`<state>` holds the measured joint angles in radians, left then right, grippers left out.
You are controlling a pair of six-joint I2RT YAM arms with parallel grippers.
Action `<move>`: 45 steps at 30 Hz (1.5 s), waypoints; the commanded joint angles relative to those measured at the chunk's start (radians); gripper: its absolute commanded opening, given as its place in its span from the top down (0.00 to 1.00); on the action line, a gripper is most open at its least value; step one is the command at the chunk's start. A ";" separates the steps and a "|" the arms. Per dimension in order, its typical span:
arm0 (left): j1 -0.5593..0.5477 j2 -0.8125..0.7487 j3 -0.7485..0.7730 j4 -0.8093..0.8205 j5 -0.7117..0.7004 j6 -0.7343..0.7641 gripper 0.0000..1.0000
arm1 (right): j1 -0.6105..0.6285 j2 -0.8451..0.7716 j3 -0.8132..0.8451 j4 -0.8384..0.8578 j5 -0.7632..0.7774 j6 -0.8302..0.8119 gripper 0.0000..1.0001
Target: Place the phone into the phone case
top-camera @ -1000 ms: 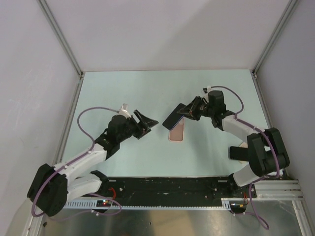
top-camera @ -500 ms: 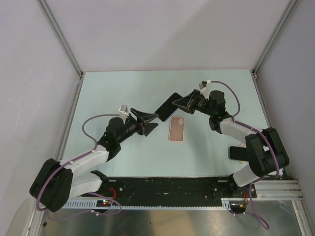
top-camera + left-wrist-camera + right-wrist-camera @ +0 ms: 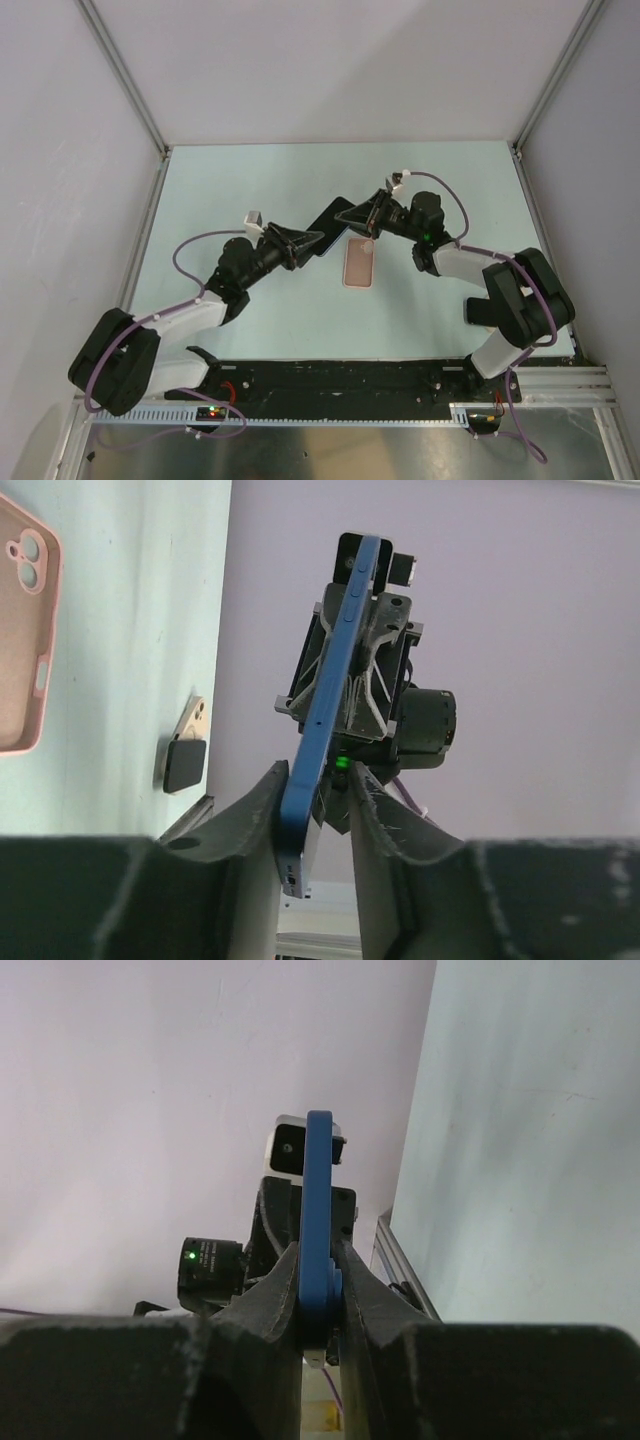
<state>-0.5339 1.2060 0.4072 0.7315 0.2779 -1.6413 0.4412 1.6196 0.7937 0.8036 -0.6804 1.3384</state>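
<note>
The slim rectangular smartphone with a blue frame (image 3: pixel 333 218) is held in the air above the pale green tabletop (image 3: pixel 250 180), turned on edge and slanting between the two arms. The right pincer (image 3: pixel 364 214) is clamped on its far-right end; in the right wrist view the two fingers press against both flat faces of the smartphone (image 3: pixel 319 1200), with the right pincer (image 3: pixel 320 1260) closed tight on it. The left pincer (image 3: pixel 312 243) reaches the opposite end. In the left wrist view its jaws stand apart on either side of the smartphone (image 3: pixel 335 680): one finger (image 3: pixel 262 800) lies against one face, while a narrow gap shows beside the other finger, so the left pincer (image 3: pixel 315 776) straddles the end without clamping it. The thin pale pink rectangular phone case (image 3: pixel 359 263) lies flat on the tabletop, hollow side up, just near of the raised smartphone and apart from it, between the two arms. Its camera cut-out shows in the left wrist view (image 3: pixel 20 630).
</note>
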 commanded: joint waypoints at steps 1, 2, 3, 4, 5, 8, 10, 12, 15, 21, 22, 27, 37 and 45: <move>0.009 0.013 -0.007 0.083 0.015 -0.003 0.73 | 0.005 0.008 0.003 0.106 -0.016 0.024 1.00; 0.008 0.016 -0.010 0.088 0.017 -0.001 0.78 | 0.005 0.009 0.003 0.102 -0.015 0.021 1.00; 0.007 0.018 -0.012 0.091 0.018 0.000 0.84 | 0.006 0.010 0.003 0.099 -0.016 0.018 1.00; 0.007 0.020 -0.013 0.093 0.019 0.002 0.88 | 0.006 0.010 0.003 0.090 -0.014 0.010 1.00; 0.008 0.020 -0.015 0.095 0.019 0.004 0.94 | 0.005 0.009 0.003 0.082 -0.012 0.002 0.99; 0.008 0.020 -0.018 0.095 0.019 0.018 0.99 | -0.001 -0.006 0.004 0.011 0.000 -0.053 0.63; 0.010 0.011 -0.029 0.095 0.014 0.029 1.00 | -0.015 -0.031 0.004 -0.083 0.019 -0.122 0.40; 0.018 -0.002 -0.045 0.095 0.009 0.040 1.00 | -0.041 -0.067 0.004 -0.202 0.050 -0.214 0.24; 0.039 -0.034 -0.084 0.086 0.001 0.066 1.00 | -0.100 -0.128 0.008 -0.385 0.114 -0.365 0.16; 0.093 -0.176 -0.157 -0.088 -0.016 0.158 1.00 | -0.180 -0.122 0.145 -0.794 0.343 -0.739 0.14; 0.099 -0.215 -0.162 -0.128 -0.022 0.178 1.00 | -0.175 -0.091 0.206 -0.858 0.387 -0.796 0.14; 0.110 -0.392 -0.165 -0.362 -0.048 0.272 1.00 | -0.135 0.068 0.360 -0.996 0.499 -1.000 0.22; 0.135 -0.563 -0.152 -0.575 -0.025 0.343 1.00 | -0.030 0.283 0.560 -1.161 0.551 -1.286 0.32; 0.144 -0.560 -0.138 -0.596 -0.003 0.354 1.00 | 0.026 0.381 0.639 -1.229 0.553 -1.373 0.33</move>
<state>-0.3992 0.6563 0.2276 0.0959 0.2447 -1.3155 0.4461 1.9656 1.3640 -0.3748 -0.1463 0.0505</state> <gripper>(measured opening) 0.103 0.674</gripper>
